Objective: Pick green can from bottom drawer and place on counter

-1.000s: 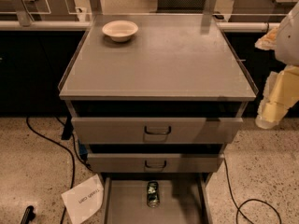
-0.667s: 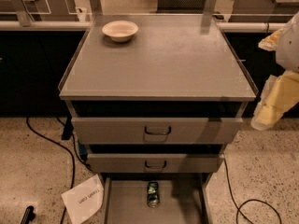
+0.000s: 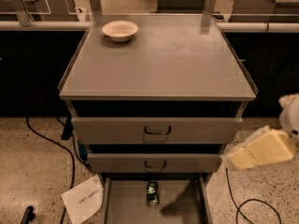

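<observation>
The green can (image 3: 153,193) lies on its side in the open bottom drawer (image 3: 126,204), near the drawer's back and middle. The counter (image 3: 173,59) is the wide grey top of the cabinet above it. My gripper (image 3: 254,153) shows as a pale cream shape at the right edge, beside the cabinet's right side at the height of the middle drawer, above and to the right of the can. It holds nothing that I can see.
A cream bowl (image 3: 120,30) stands at the counter's back left. Two handled drawers (image 3: 157,130) sit above the bottom one, slightly pulled out. A white paper sign (image 3: 83,199) and black cables (image 3: 51,141) lie on the speckled floor.
My gripper has moved down and a little left, from beside the counter's edge to the level of the middle drawer. The can and drawers have not moved.
</observation>
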Motion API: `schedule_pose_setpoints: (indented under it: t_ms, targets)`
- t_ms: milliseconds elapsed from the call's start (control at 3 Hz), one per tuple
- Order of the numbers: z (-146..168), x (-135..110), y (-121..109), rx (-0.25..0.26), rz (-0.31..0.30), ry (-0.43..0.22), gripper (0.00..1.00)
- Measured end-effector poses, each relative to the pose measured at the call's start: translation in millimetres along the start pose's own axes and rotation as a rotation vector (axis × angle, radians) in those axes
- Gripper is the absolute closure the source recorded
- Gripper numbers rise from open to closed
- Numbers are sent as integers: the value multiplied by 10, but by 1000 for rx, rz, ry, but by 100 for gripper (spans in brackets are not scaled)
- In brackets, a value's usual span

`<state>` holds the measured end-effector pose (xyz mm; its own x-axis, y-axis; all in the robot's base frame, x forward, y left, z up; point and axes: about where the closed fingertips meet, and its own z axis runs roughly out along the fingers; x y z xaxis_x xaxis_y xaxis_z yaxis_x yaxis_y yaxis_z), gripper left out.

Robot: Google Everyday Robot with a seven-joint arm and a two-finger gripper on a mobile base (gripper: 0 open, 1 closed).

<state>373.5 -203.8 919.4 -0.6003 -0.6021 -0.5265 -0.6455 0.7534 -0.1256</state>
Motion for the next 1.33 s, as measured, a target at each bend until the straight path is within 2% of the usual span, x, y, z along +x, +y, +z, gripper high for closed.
schedule_pose_setpoints:
  t_ms: [333, 667, 1000, 1333]
  targets:
    - [569, 326, 81, -85, 305, -94, 0]
    - [669, 173, -35, -88, 412, -205, 0]
    - [580, 318, 53, -70, 430, -162, 0]
    - [1179, 614, 287, -152, 444, 6, 0]
